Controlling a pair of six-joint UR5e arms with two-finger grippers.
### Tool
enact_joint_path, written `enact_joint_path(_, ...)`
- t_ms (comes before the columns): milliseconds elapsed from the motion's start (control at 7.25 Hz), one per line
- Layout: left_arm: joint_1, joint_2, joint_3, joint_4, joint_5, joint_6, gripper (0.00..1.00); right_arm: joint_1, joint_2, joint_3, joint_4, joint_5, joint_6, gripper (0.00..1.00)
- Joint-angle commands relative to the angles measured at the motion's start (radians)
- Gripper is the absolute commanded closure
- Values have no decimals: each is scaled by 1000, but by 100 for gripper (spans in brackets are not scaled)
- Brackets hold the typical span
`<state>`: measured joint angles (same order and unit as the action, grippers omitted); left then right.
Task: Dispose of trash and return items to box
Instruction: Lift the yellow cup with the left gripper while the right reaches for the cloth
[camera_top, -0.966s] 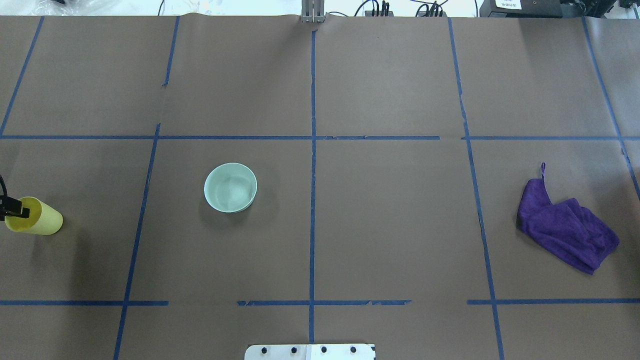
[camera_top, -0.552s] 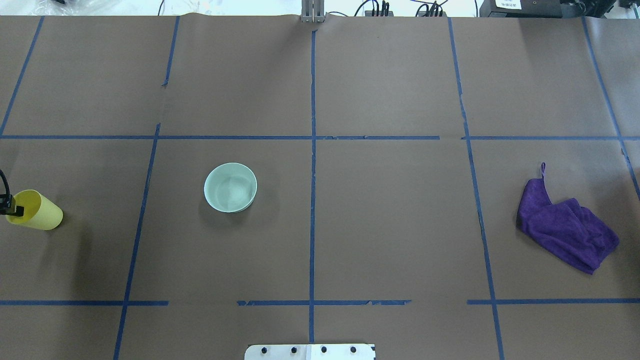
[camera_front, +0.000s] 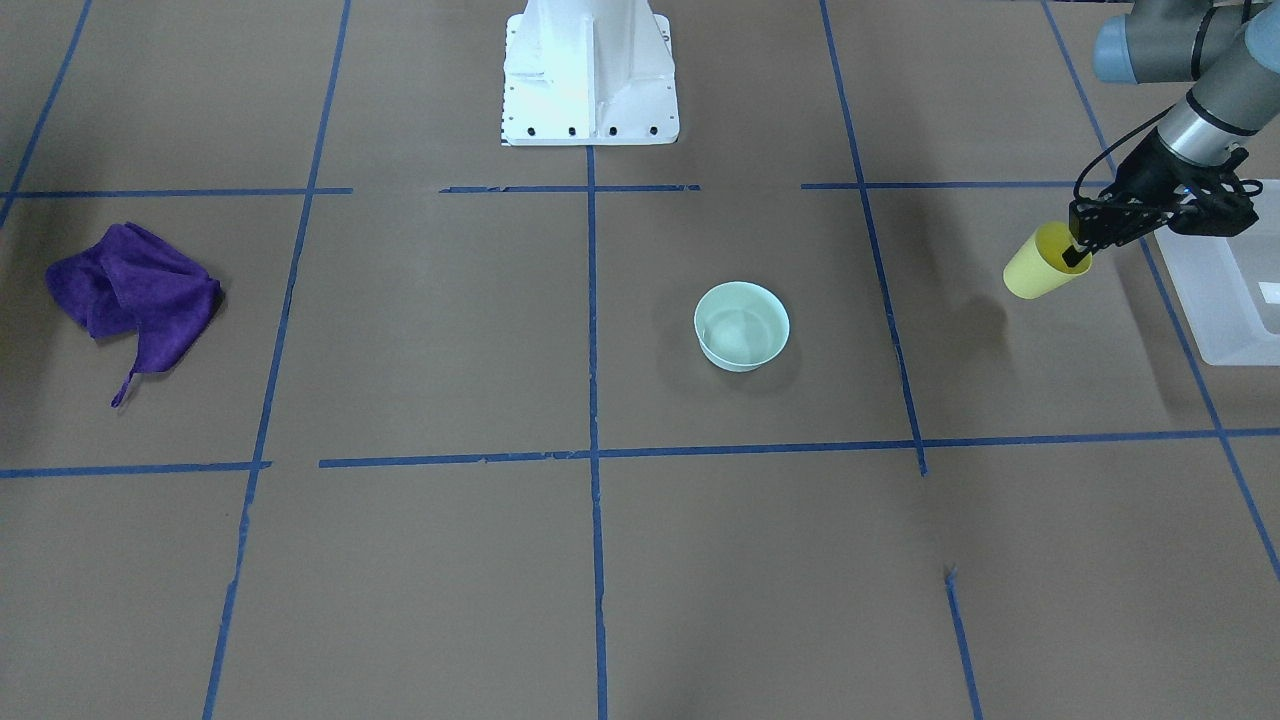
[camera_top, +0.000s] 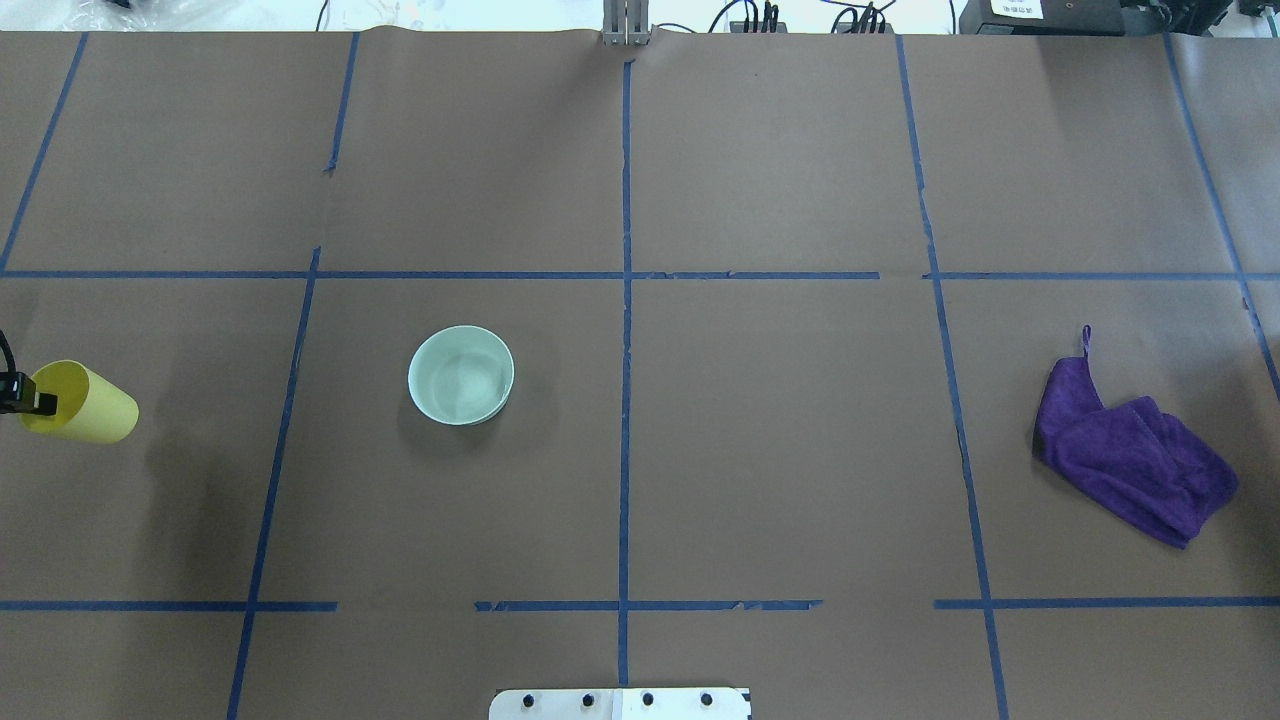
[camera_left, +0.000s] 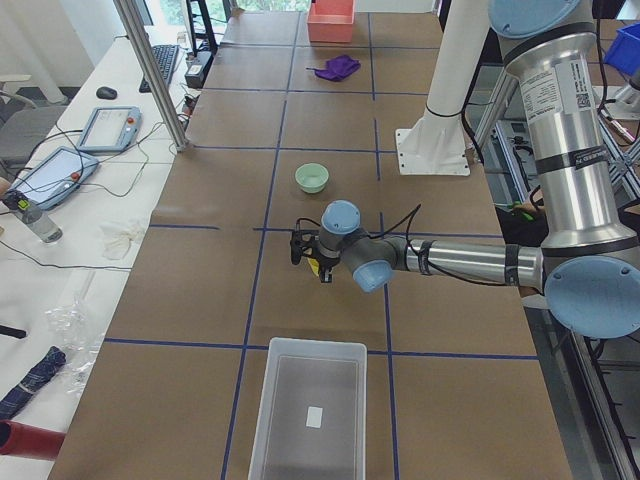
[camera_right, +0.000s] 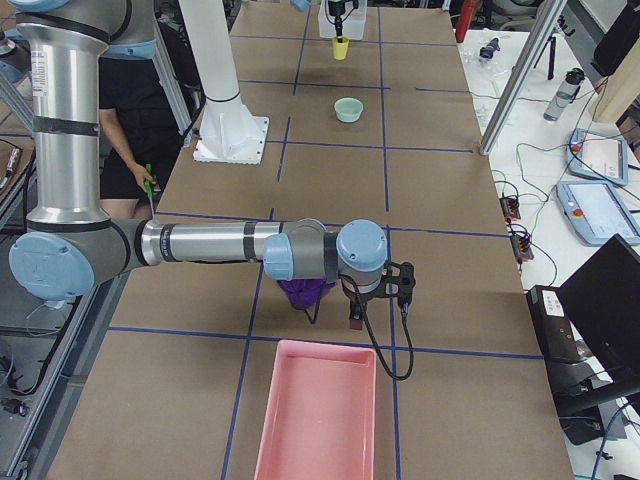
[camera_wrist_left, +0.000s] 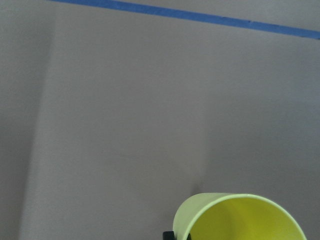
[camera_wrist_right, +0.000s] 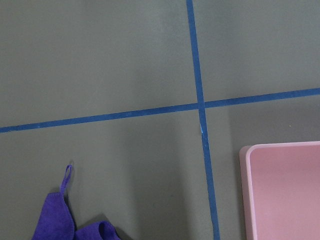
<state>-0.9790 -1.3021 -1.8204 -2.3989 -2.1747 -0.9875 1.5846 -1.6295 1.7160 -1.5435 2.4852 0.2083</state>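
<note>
My left gripper (camera_front: 1078, 250) is shut on the rim of the yellow cup (camera_front: 1038, 264) and holds it tilted above the table. The cup hangs just beside the translucent box (camera_front: 1228, 290), toward the table's middle. In the overhead view the cup (camera_top: 86, 405) and gripper (camera_top: 22, 392) are at the far left edge. The left wrist view shows the cup's open mouth (camera_wrist_left: 240, 220) over bare paper. My right gripper (camera_right: 376, 298) hovers over the purple cloth (camera_right: 304, 292); it is open.
A pale green bowl (camera_top: 461, 374) stands left of the centre line. The purple cloth (camera_top: 1130, 465) lies crumpled at the right. A pink tray (camera_right: 315, 415) sits at the right end of the table. The white robot base (camera_front: 588, 70) stands at the near edge.
My left gripper has carried the yellow cup forward, away from the robot's side of the table. The bowl and the cloth have not moved.
</note>
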Motion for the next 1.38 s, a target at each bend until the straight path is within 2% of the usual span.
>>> enact_joint_path(0,-9,-9,-78,102,0,13,100,-73,-33,51,66,-29,106,0)
enact_joint_path(276,-53,-10,-82,109,-2,80,100,-208,-117,57,385,-113,378,0)
enact_joint_path(414,-93,-14,-80,121,-26,117,100,-300,-137,59,484,-139,454,0)
enact_joint_path(828,-128,-16,-89,177,-37,177,100,-450,-139,79,496,-198,467,0)
enact_joint_path(1241,-179,-71,-197,421,-34,298,100,-593,-139,79,554,-296,566,0)
